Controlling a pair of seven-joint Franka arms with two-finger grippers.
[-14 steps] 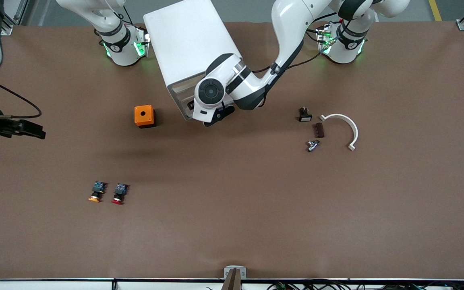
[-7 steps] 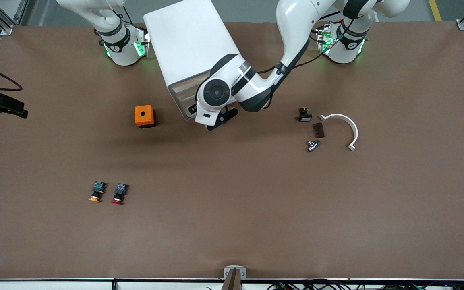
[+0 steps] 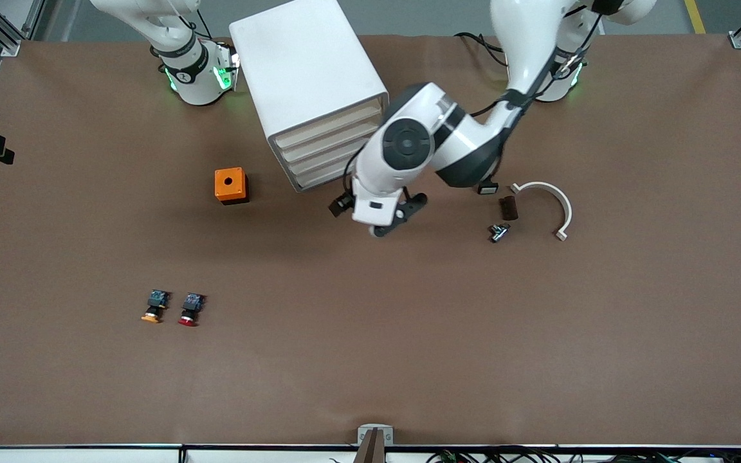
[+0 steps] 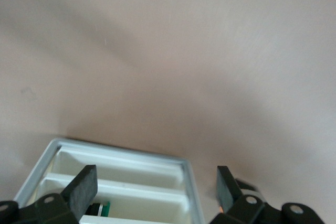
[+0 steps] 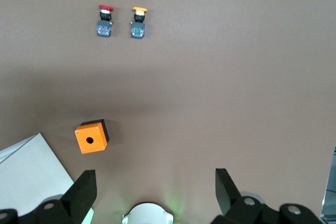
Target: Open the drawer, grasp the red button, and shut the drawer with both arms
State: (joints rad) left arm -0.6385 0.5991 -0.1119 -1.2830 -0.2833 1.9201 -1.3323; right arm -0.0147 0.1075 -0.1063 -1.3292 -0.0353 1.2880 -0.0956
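Cabinet [image 3: 309, 77]: stands at the robots' edge, four cream drawer fronts showing.
Left gripper [image 4: 155, 192]: hangs over bare table before the cabinet, fingers spread, holding nothing.
Right gripper [image 5: 152, 192]: parted, empty, high above the table.
Button [image 3: 189, 310]: red cap, on the table beside its orange-capped twin [image 3: 154, 307], nearer the camera than the orange box [image 3: 229, 185].

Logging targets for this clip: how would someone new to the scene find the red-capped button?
Start at the white cabinet, then the orange box beside it toward the right arm's end. Nearer the front camera than that box, two small buttons lie side by side on the brown table. The button wanted has the red cap; its neighbour has an orange cap.
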